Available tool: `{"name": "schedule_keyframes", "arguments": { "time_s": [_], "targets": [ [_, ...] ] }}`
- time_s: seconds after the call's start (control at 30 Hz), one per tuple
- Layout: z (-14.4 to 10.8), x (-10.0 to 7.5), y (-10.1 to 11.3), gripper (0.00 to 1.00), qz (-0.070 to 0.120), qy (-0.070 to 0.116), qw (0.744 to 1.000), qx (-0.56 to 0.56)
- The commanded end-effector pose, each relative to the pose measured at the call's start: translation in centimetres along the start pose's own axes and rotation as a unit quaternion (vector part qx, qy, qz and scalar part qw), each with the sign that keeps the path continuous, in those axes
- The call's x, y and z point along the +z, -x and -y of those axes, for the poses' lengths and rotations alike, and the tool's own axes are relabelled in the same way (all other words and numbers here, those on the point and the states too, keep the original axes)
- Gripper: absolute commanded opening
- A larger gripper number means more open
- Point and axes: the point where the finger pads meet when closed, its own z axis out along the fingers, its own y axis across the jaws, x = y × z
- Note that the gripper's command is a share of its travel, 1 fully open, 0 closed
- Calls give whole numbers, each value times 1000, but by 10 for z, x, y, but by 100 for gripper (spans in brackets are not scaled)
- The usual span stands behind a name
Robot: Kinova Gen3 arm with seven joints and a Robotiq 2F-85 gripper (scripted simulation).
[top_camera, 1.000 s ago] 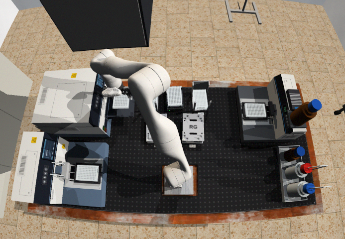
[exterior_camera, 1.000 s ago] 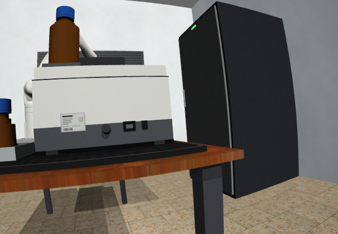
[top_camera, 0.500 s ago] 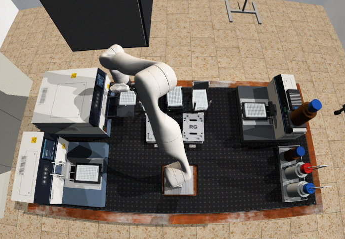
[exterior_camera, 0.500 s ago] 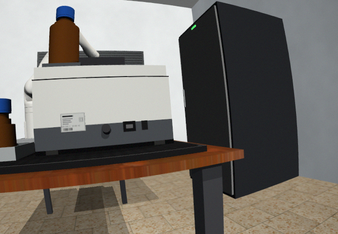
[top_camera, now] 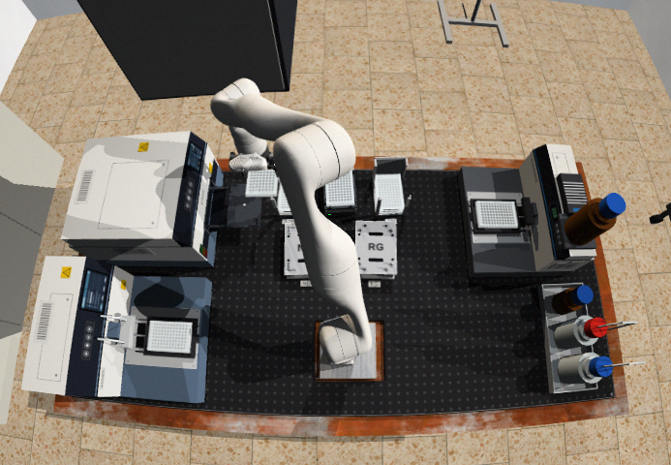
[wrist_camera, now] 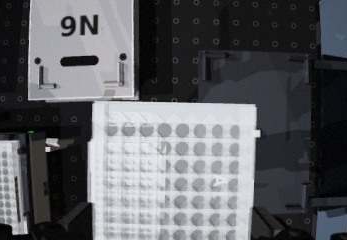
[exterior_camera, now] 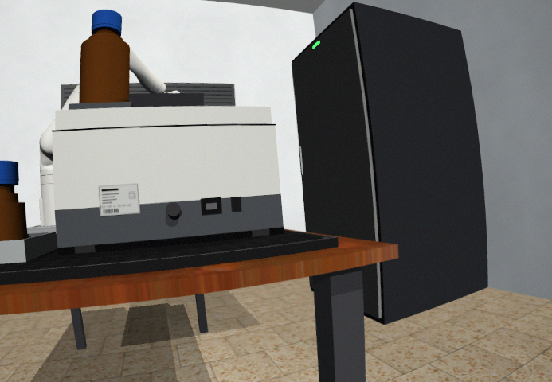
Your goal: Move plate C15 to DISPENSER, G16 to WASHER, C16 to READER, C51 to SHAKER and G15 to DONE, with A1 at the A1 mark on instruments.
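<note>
In gripper (wrist_camera: 173, 235): plate (wrist_camera: 173, 170), flat, wells up; long axis unclear.

Counter (top_camera: 347, 424): wood-topped, dark legs, on a tan tiled floor (top_camera: 456, 98); carries a black perforated deck mat (top_camera: 445, 351). On the mat: two white instruments (top_camera: 127, 192) (top_camera: 73, 323) at left; nest plates N6 (wrist_camera: 81, 50) and RG (top_camera: 376, 246) mid-deck; two racks (top_camera: 340, 192) (top_camera: 389, 189) behind them; grey instrument (top_camera: 511, 241) at right; bottle tray (top_camera: 552, 339) at the right front corner; arm base plate (top_camera: 377, 372) at front centre.
</note>
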Motion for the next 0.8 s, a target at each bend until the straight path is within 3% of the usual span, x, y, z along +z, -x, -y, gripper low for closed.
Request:
{"name": "schedule_keyframes", "arguments": {
  "time_s": [0.0, 0.77],
  "targets": [
    [10, -1, 7, 94, 1, 1, 1000, 0],
    [59, -1, 36, 94, 1, 0, 1000, 2]
  ]
}}
